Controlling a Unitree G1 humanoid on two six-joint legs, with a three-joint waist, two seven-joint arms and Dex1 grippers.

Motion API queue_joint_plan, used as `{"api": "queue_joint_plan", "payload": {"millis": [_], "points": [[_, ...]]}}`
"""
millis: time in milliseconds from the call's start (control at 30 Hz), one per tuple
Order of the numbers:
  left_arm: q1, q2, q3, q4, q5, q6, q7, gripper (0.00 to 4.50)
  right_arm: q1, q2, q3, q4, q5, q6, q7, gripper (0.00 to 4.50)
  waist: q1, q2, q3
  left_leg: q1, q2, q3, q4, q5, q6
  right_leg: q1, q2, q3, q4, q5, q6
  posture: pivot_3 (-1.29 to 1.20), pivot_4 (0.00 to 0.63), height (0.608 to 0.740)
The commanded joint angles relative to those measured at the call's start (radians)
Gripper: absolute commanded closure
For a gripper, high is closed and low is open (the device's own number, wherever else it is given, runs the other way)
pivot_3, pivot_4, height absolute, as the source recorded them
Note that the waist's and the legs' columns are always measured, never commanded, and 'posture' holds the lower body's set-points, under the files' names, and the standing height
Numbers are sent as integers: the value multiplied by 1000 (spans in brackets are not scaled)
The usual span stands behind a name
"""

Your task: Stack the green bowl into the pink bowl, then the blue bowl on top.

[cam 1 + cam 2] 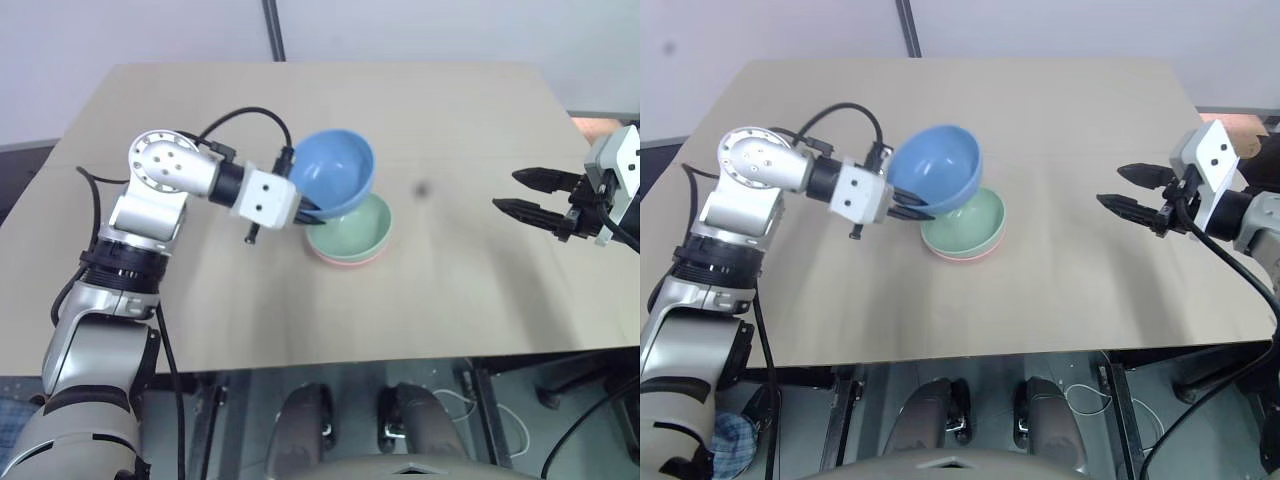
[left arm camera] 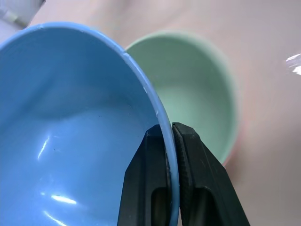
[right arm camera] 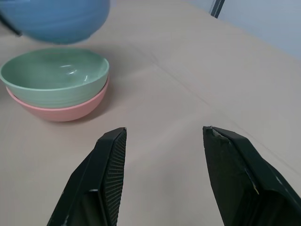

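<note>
Table (image 1: pixel 480 300), tan and matte, carries near its middle the pink bowl (image 3: pixel 66 112) with the green bowl (image 1: pixel 362 228) nested inside. Above them, tilted, hangs the glossy blue bowl (image 1: pixel 335 168), rim pinched by the left gripper (image 2: pixel 170 141). Toward the right edge, the right gripper (image 1: pixel 520 193) hovers, fingers spread, empty.
</note>
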Motion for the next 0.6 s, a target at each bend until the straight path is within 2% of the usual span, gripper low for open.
{"api": "queue_joint_plan", "payload": {"millis": [33, 167, 300, 400, 433, 600], "points": [[3, 10, 3, -55, -26, 17, -18, 4455, -14, -7, -16, -15, 6, -20, -14, 1643, 0, 0, 0, 0, 0, 0, 0, 0, 0, 0, 0, 0, 0, 0, 1, 0, 150, 740], [9, 10, 4, -37, -13, 15, -13, 4455, -4, -12, -23, -20, 10, -22, -17, 1643, 0, 0, 0, 0, 0, 0, 0, 0, 0, 0, 1, 0, 0, -1, 1, 0, 150, 740], [22, -13, 7, -36, -13, 5, 15, 2918, -6, -12, -22, -18, 9, -24, -19, 1643, 1, 0, 0, 0, 0, 0, 0, 0, 0, 0, 0, 0, 0, -1, 1, 0, 150, 740], [26, -28, 12, -29, -9, -24, 39, 1424, -7, -13, -20, -16, 10, -26, -19, 1643, 1, 0, 0, 0, 0, 0, 0, 0, 0, 0, 0, 0, 0, -1, 1, 0, 150, 740], [23, -28, 11, -22, -8, -34, 37, 1058, -9, -14, -19, -14, 9, -26, -18, 1643, 1, 0, 0, 0, 0, 0, 0, 0, 0, 0, 0, 0, 0, -1, 1, 0, 150, 740], [24, -26, 25, -7, -15, -29, 51, 1058, -16, -18, -14, -8, 7, -29, -14, 1643, 0, 0, 0, 0, 0, 0, 0, 0, 0, 0, 0, 0, 0, -1, 1, 0, 150, 740]]}}
